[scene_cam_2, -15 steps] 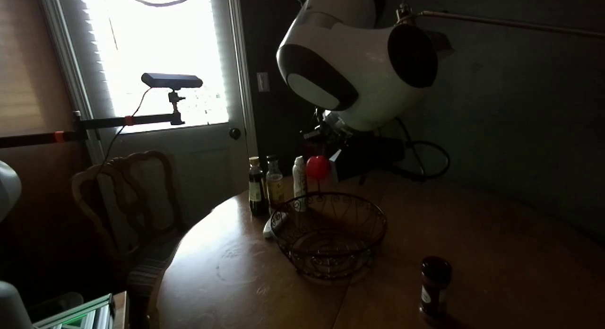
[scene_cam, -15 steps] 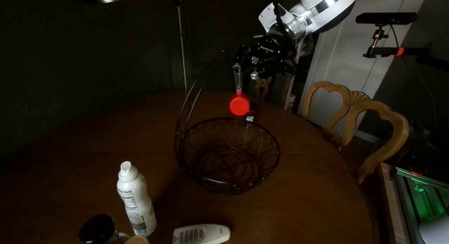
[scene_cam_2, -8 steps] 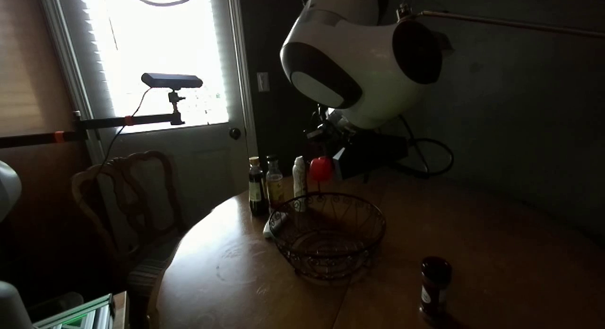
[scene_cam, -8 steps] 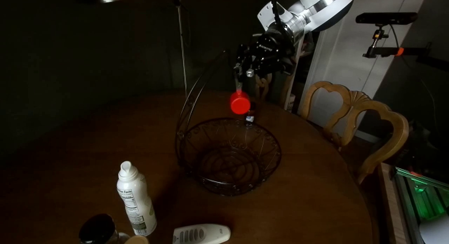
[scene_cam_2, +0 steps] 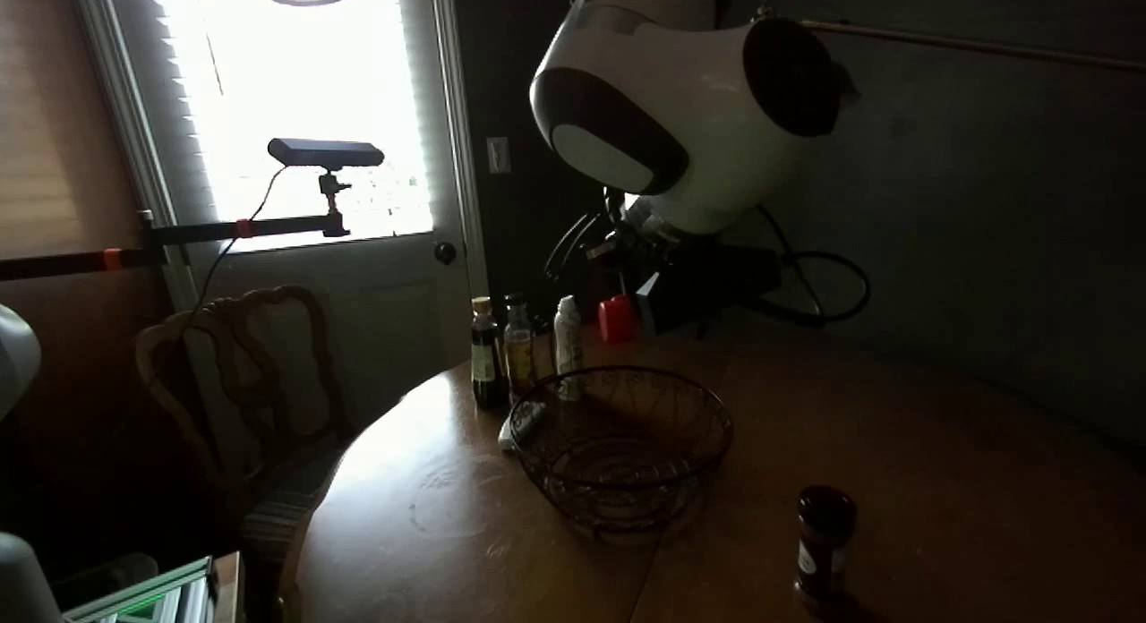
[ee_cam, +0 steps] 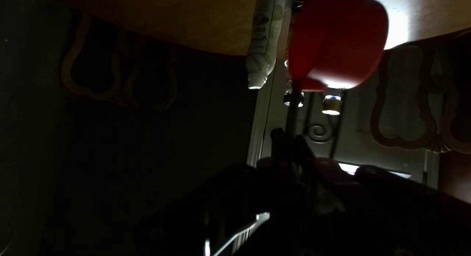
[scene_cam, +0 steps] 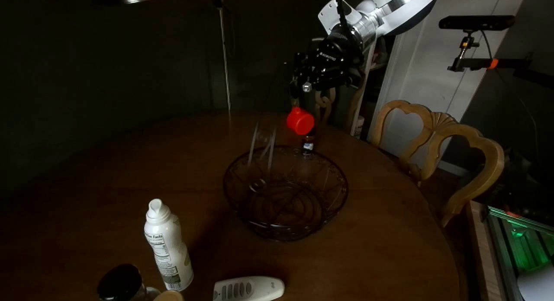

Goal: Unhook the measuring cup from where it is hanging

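Dim light; a round basket of dark metal wire [scene_cam_2: 622,486] is standing on a brown wooden table [scene_cam_2: 430,507]. Above the basket, the black two-fingered gripper [ee_cam: 290,139] is clamping the slim grey handle of the red, round measuring cup [scene_cam: 300,121], its bowl hanging tilted and apart from the basket's rim in both exterior views. A tall metal hanger [scene_cam: 272,148], blurred, is rising at the basket's rim near the gripper; in the wrist view its scrollwork is showing behind the handle. Whether hanger and handle are touching, cannot tell. Near the basket, a slender white labelled bottle [scene_cam: 169,244] is standing upright and a flat, pale remote control [scene_cam: 264,288] is lying. On that side of the basket, a tan-capped bottle of dark liquid [scene_cam_2: 486,363] and a black-capped clear glass bottle [scene_cam_2: 520,354] are standing too. Across the basket, a dark cylindrical jar [scene_cam_2: 822,547] is standing.
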